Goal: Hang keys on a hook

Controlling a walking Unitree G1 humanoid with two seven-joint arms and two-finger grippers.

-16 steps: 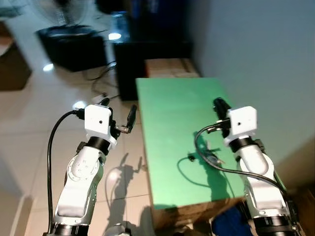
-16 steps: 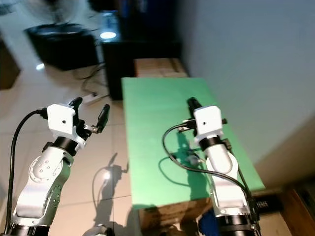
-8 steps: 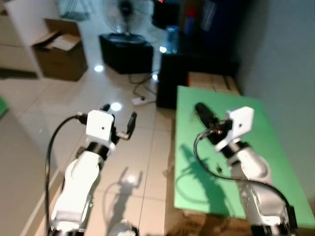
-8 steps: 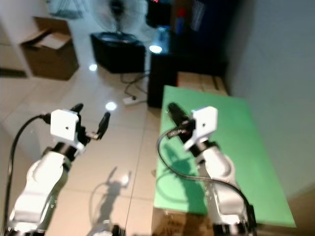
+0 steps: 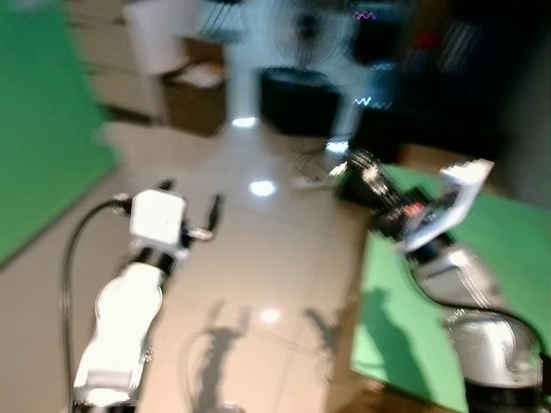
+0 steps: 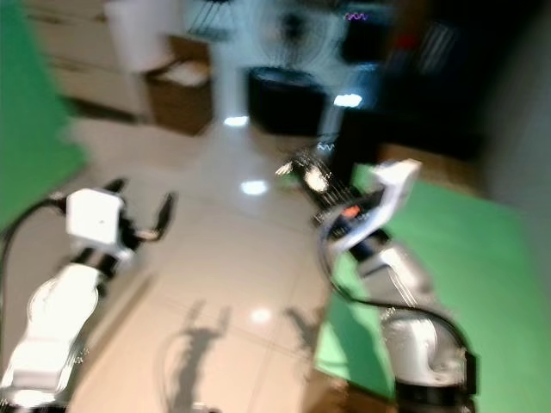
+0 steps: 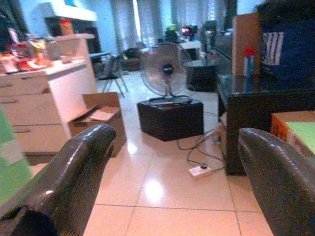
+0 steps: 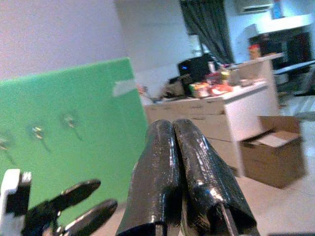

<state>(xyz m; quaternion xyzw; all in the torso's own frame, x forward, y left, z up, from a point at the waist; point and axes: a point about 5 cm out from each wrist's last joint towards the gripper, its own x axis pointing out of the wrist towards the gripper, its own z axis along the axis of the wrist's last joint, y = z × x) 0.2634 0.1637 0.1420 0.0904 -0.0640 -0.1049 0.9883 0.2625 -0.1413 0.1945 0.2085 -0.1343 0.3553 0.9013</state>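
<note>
My right gripper [image 5: 357, 172] is raised past the far left corner of the green table [image 5: 516, 249], fingers pressed shut [image 8: 172, 130]. Blurred metallic glints at its tip look like the keys [image 5: 365, 165]. A green board [image 8: 74, 132] stands to the left, carrying small metal hooks [image 8: 38, 132]; it also fills the left edge of the head view as the green board [image 5: 43, 129]. My left gripper [image 5: 189, 198] hovers over the tiled floor, open and empty, its two fingers [image 7: 74, 182] wide apart.
A standing fan [image 7: 167, 69] on a black box, an open cardboard box [image 7: 98, 115], a white counter [image 7: 59, 73] and a power strip [image 7: 199, 170] with its cord lie ahead on the glossy floor. Dark furniture [image 7: 266, 108] stands behind the table.
The camera has swung left, so the table slid to the right and the green board came into view. My right gripper rose off the table and now points left.
</note>
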